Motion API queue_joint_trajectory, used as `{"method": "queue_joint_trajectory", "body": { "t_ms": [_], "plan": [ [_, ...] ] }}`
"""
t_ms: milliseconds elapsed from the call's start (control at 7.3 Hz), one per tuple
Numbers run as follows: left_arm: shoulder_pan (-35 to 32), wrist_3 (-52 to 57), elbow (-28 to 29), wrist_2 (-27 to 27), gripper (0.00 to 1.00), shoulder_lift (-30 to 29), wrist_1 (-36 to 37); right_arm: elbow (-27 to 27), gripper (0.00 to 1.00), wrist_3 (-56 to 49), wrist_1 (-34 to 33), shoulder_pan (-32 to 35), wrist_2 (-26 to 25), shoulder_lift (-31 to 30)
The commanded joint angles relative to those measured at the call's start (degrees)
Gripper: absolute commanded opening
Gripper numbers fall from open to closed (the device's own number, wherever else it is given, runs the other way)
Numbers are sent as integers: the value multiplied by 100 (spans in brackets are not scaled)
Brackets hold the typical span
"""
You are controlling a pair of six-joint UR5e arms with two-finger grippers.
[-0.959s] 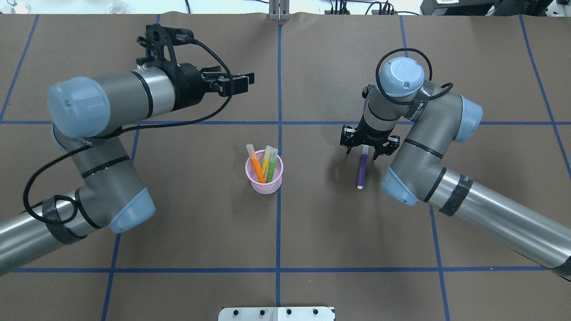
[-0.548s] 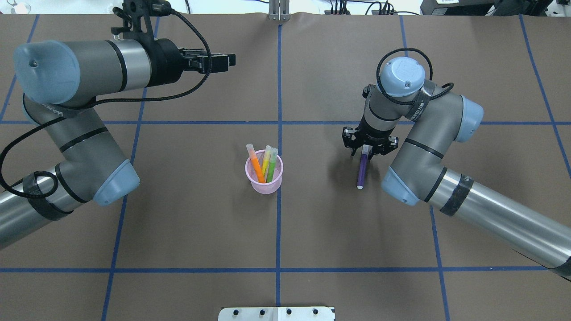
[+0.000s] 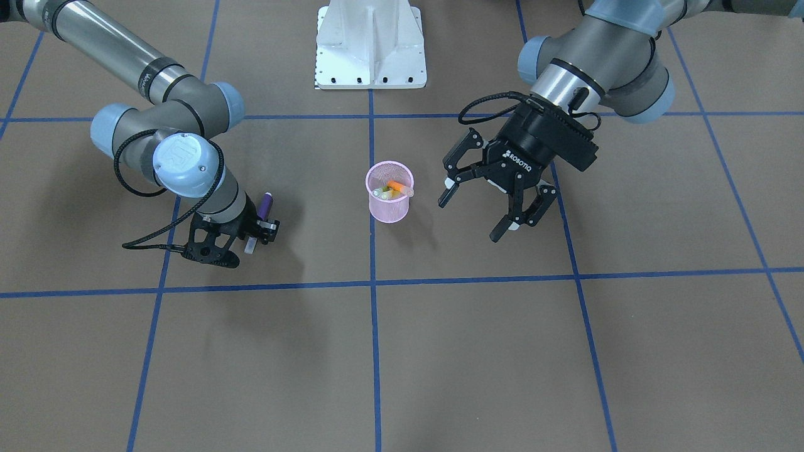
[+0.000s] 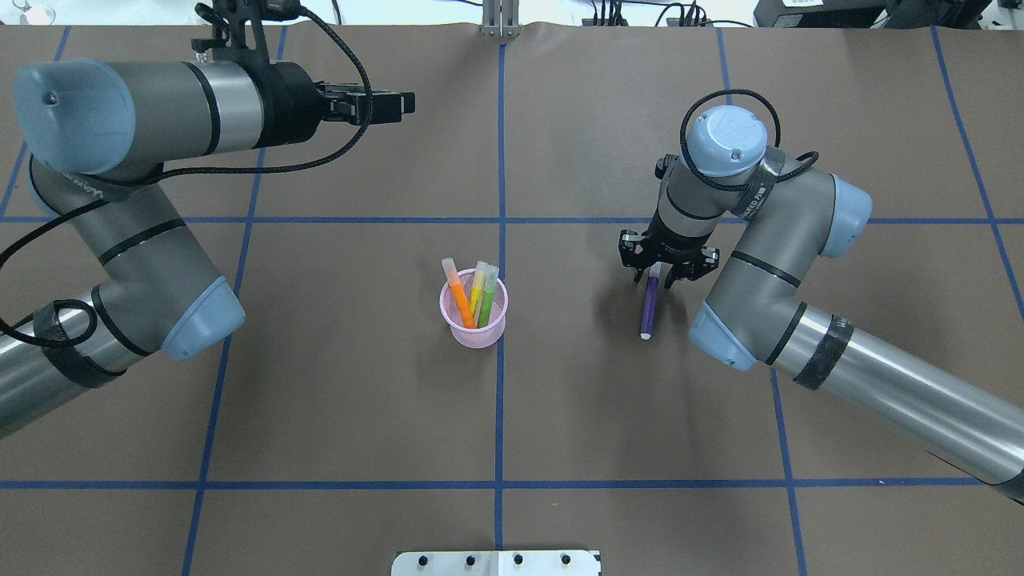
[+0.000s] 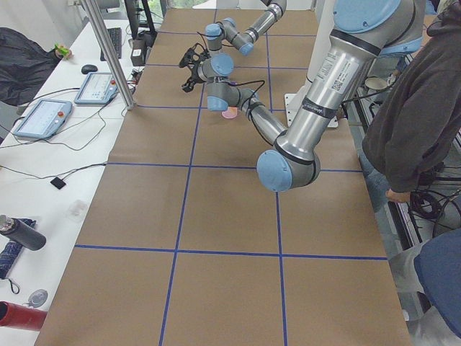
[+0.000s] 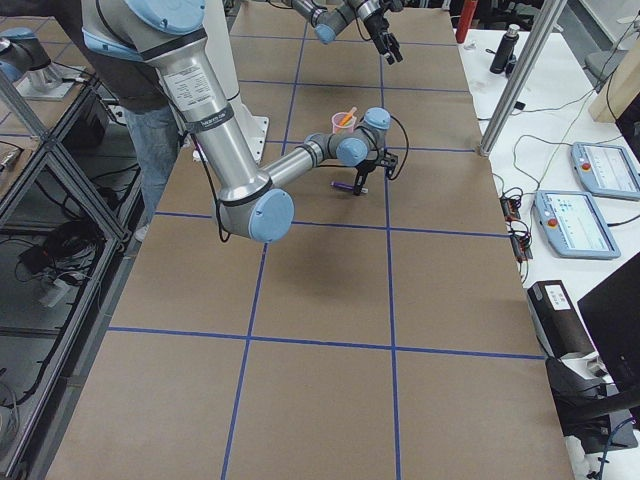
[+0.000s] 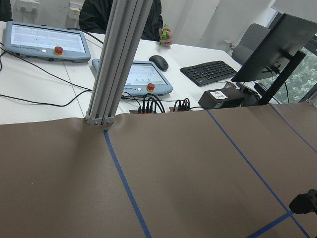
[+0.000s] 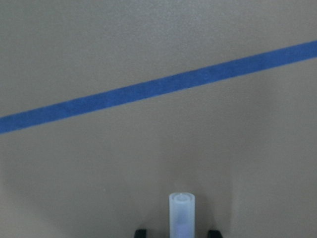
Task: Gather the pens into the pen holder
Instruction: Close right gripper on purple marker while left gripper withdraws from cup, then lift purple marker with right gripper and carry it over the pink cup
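Observation:
The pink mesh pen holder (image 4: pixel 476 336) (image 3: pixel 388 212) stands upright at the table's middle. An orange pen (image 4: pixel 458 298) (image 3: pixel 398 186), a yellow one (image 4: pixel 478 286) and a green one (image 4: pixel 488 298) lean inside it. To its right, a purple pen (image 4: pixel 649 308) (image 3: pixel 266 204) lies on the brown paper. My right gripper (image 4: pixel 659 278) (image 3: pixel 251 238) points down and is closing on this pen near its whitish cap (image 8: pixel 182 213). My left gripper (image 3: pixel 470 220) (image 4: pixel 396 104) hangs open and empty, raised over the far left part of the table.
The robot's white base plate (image 4: pixel 496 562) (image 3: pixel 370 44) sits at the near edge. An aluminium post (image 4: pixel 500 20) stands at the far edge, with control tablets (image 7: pixel 143 79) on the bench beyond. A person (image 5: pixel 418 108) stands by the table's side.
The right gripper's fingers partly closed around the purple pen's cap end. The left arm swung back toward the far left and away from the pen holder, its gripper still open.

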Motion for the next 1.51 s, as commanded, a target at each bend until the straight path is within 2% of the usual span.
{"method": "queue_joint_trajectory", "body": {
  "t_ms": [0,137,411,548,685,822,959,1096,1369],
  "plan": [
    [-11,-9,17,-5,86,0,3,34,11,0,-2,-1,-17,-13],
    [-29,-26,26,-5,82,0,3,34,0,-9,-2,-1,-26,-13],
    [-107,-26,26,-31,78,0,116,130,0,-61,-2,34,-96,-4],
    [-387,9,26,-458,78,-9,387,383,0,-70,-11,156,-105,-13],
    [-850,35,52,-1167,78,-9,764,673,0,-53,215,201,-279,-4],
    [-1221,444,70,-1748,80,-18,1333,893,0,25,766,236,-603,-4],
    [-1459,1092,70,-2050,89,-18,2035,974,0,26,1154,288,-702,13],
    [-1549,1786,79,-2079,97,-9,2573,1149,0,26,1489,367,-920,48],
    [-1664,2099,210,-2080,99,166,2605,1588,0,-79,2017,359,-1675,40]
  ]
}}
